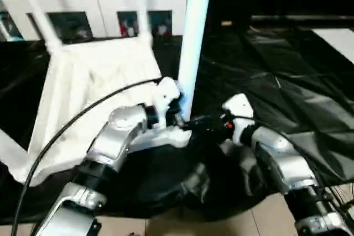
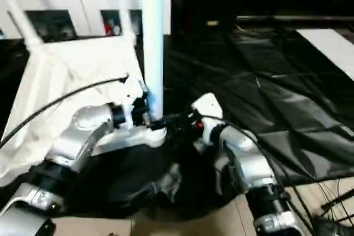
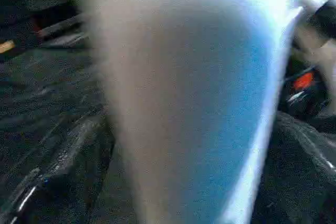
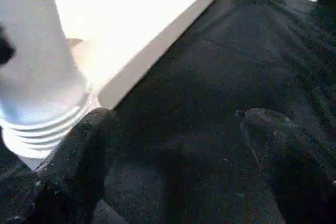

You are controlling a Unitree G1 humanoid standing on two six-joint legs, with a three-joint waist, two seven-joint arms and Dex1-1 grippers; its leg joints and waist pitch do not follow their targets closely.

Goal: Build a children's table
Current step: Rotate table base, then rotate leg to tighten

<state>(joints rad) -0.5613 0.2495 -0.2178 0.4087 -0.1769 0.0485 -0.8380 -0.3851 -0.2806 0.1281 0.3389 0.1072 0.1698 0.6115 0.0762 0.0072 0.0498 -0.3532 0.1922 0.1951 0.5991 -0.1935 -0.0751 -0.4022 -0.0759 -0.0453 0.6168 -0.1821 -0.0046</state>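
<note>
Two legs already stand in the far sockets of the upturned tabletop. At its near right corner, the left gripper appears clenched on a third leg, likely seating it; next, press straight down. Right gripper hangs released nearby.

smooth white plastic is being shown on the table top and the upright leg. the black cloth is being seen as glossy and creased. the forearms are being presented in polished silver metal.
</note>
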